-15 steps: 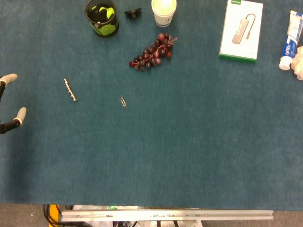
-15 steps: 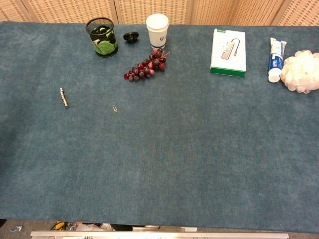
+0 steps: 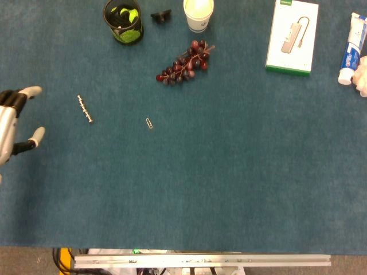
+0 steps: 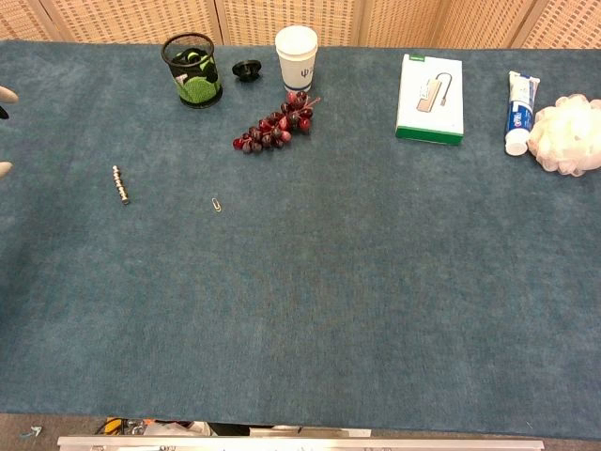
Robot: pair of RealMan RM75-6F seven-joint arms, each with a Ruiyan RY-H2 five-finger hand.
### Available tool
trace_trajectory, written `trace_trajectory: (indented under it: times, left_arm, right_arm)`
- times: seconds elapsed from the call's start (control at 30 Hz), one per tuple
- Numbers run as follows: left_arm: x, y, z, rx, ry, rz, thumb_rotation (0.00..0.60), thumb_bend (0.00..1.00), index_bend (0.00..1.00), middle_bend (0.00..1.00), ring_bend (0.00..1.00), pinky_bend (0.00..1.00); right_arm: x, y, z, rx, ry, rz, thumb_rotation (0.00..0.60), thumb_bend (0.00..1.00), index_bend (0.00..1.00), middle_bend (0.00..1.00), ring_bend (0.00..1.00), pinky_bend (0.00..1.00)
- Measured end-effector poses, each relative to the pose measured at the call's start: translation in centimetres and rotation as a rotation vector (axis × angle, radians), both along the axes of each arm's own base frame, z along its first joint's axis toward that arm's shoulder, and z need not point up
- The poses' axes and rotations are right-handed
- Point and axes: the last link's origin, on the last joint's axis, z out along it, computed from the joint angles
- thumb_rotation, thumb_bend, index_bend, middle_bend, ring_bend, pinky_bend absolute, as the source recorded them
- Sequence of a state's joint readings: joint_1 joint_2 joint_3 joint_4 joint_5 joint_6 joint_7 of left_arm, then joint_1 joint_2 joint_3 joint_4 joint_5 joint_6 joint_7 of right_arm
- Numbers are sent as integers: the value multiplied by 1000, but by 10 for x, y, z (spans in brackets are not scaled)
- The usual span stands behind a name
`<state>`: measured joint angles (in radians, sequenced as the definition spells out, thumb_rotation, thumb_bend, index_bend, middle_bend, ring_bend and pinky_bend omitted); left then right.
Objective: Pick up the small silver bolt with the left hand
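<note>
Bolt: your small silver bolt (image 3: 85,108) lies flat on the blue table mat (image 3: 229,183), left of centre, slanted with its near end further right; nothing touches it.
Handling: you should expect it to be light, rigid and slick, and apt to roll or skid on the mat; its ridged shaft looks like the best place, so pinch it across the middle between thumb and a fingertip.
Left hand: your left hand (image 3: 14,123) sits at the left edge, well apart from the bolt, fingers spread and holding nothing; the chest view catches only its fingertips (image 4: 6,95).
Right hand: neither view shows it.
Nearest clutter: a paper clip (image 3: 149,122) lies near, to the right of the bolt; don't sweep it.
Farther back: mesh pen cup (image 3: 123,20), red grapes (image 3: 184,64).
</note>
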<state>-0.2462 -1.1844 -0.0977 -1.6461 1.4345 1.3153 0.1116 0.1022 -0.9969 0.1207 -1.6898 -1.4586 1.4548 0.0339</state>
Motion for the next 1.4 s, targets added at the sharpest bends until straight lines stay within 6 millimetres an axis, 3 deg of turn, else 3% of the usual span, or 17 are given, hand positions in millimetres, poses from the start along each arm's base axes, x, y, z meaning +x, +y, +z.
trace_trajectory:
  times: [0.17, 0.33, 0.53, 0.63, 1.0, 1.4]
  left_arm:
    - [2, 22, -6, -105, 98, -51, 600, 258, 196, 400, 380, 409]
    - [8, 48, -16, -219, 186, -89, 600, 275, 165, 600, 521, 508]
    - [16, 86, -27, -322, 314, -119, 600, 480, 169, 867, 783, 626]
    - [17, 98, -33, -352, 354, -115, 600, 549, 201, 931, 843, 627]
    - [6, 110, -54, -421, 491, -58, 600, 580, 278, 971, 879, 627]
    - [5, 112, -71, -442, 499, -18, 600, 580, 254, 990, 897, 639]
  right_arm:
    - [9, -7, 2, 0, 27, 20, 600, 267, 440, 539, 519, 477]
    - [13, -11, 2, 3, 42, 16, 600, 267, 440, 539, 519, 479]
    - [13, -12, 0, 3, 47, -3, 600, 268, 440, 539, 520, 481]
    - [11, -11, 0, -1, 47, -14, 600, 268, 440, 539, 519, 481]
    - [3, -7, -2, -4, 39, -45, 600, 267, 440, 539, 520, 481]
    - [-4, -4, -4, -3, 28, -64, 600, 268, 440, 539, 520, 481]
